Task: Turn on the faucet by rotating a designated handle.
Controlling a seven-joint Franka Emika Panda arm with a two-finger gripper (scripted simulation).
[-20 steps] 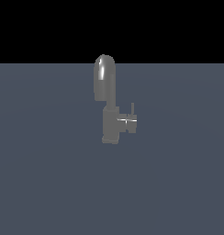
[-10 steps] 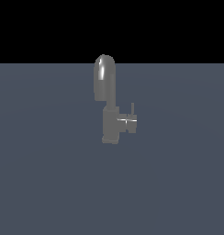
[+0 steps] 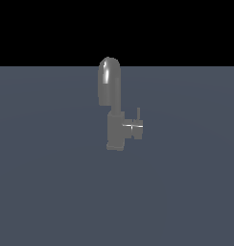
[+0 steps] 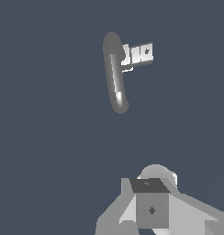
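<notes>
The faucet stands alone on the grey floor; the handle projects sideways from its body, toward the exterior view's right. The gripper hangs well apart from the faucet, presumably pre-approach; its opening cannot be judged.

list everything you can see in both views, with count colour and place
small grey metallic faucet with blocky body and tall arched glossy spout: 1, grey, standing near the middle of the exterior view on the floor
small grey stub handle with thin upright lever: 1, grey, sticking out of the faucet body toward the exterior view's right
flat floor: 1, dark blue-grey, under the faucet
robot gripper: 1, light grey, seen only in the wrist view, apart from the faucet, touching nothing; open or shut cannot be told
</notes>
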